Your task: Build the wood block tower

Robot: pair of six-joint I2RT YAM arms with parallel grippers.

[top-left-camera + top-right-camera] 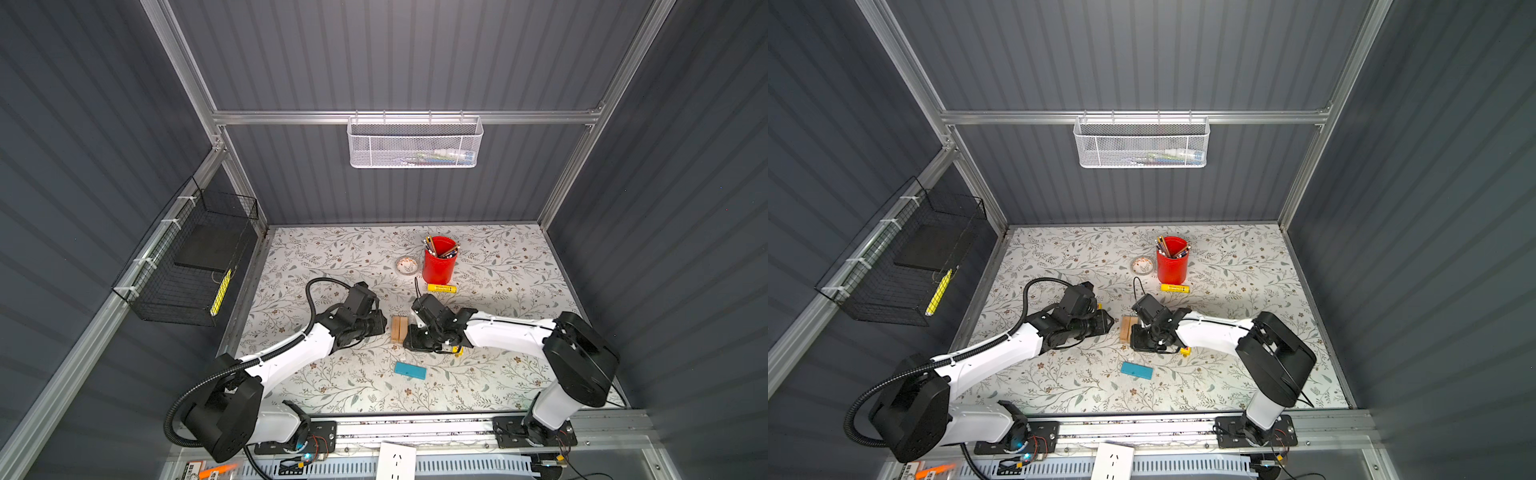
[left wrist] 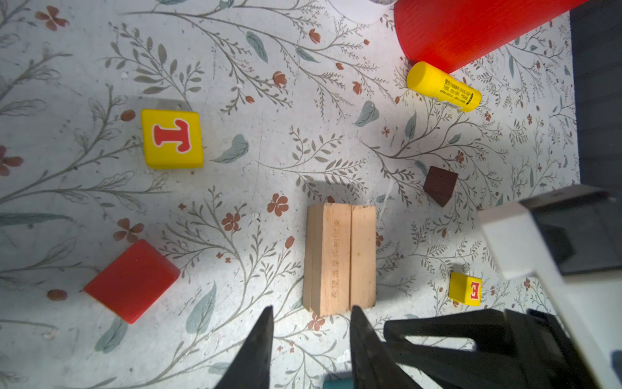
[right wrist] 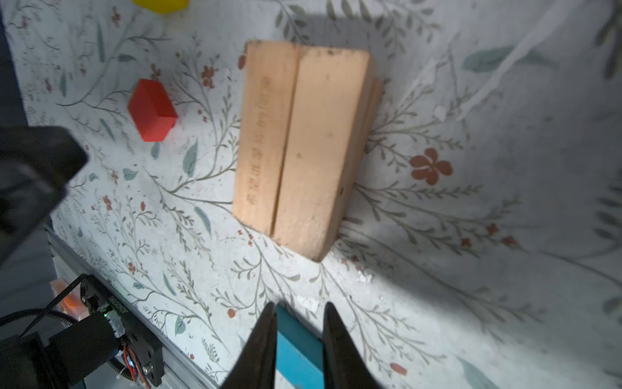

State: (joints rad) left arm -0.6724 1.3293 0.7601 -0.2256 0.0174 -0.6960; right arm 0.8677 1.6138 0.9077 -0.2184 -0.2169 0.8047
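Floral tabletop (image 1: 332, 257) is bearing tan wooden bars (image 1: 399, 328), likely light, stiff, best pinched across long sides; left gripper (image 2: 311, 308) and right gripper (image 3: 299, 304) are flanking, parted, empty.

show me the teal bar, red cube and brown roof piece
teal bar (image 1: 410, 370): a top view, top face centre
red cube (image 2: 133, 279): left wrist view, top face centre
brown roof piece (image 2: 440, 184): left wrist view, its dark upper face

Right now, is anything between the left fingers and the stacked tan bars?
Nothing visible. In the left wrist view the left gripper, fingers apart, points straight at the near end of the tan bars, with only tablecloth between. The red cube and yellow T cube lie off to one side, the right gripper beside the stack.
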